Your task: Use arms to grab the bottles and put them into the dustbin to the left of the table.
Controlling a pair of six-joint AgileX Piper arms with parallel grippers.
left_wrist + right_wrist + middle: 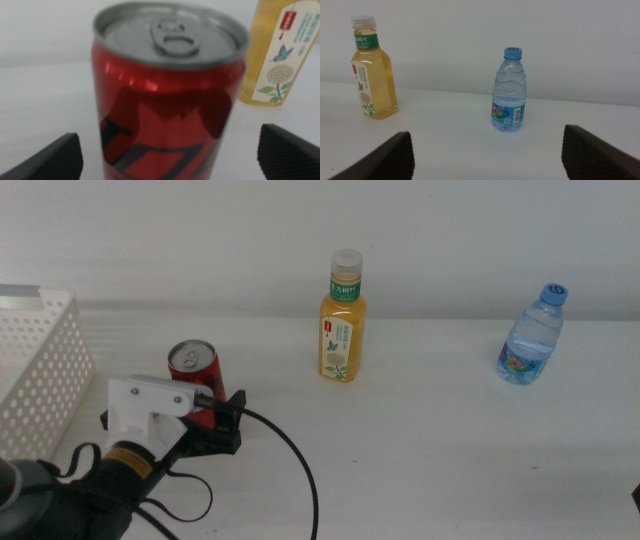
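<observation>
Here the red can (165, 95) stands upright between the left pincer's (170, 150) spread, non-touching jaws.

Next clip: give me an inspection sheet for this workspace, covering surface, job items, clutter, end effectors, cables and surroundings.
Surface: white table, bare around the items.
Job items: red can, juice bottle and water bottle all upright on the table; dustbin at the left edge.
Clutter: nothing seen.
End effectors: left end effector open, jaws either side of the can, not closed on it; right end effector open, facing the water bottle from a distance.
Cables: black cable loops from the left arm.
Surroundings: plain white wall.
</observation>
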